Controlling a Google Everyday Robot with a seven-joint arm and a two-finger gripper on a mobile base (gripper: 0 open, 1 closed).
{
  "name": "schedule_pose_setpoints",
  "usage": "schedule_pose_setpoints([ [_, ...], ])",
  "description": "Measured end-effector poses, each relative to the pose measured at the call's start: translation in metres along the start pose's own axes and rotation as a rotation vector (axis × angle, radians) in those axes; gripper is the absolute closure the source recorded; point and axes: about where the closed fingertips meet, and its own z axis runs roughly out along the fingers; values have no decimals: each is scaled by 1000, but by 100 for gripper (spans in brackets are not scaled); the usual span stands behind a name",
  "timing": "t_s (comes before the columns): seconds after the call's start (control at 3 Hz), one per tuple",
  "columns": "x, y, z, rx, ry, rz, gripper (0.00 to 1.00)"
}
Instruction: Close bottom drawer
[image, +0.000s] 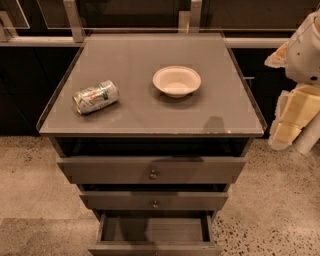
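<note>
Beige gripper (292, 117) off at 3 o'clock, bottom drawer (155, 248) pulled out at 6 o'clock

The gripper's open, it's hanging just off the grey cabinet top (150, 117). On that there's a dented can (96, 97) toward 9 and a white bowl (176, 81) near the middle; speckled floor (280, 200) all round.

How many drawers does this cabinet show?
3: the top drawer under the tabletop, the middle drawer below it, the bottom drawer pulled out lowest. None seems hidden. The gripper hangs at the right edge.
</note>
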Motion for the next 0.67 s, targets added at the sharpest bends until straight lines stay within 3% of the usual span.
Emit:
schedule_pose_setpoints([
  [0.67,3,3,4,1,-11,14,0],
])
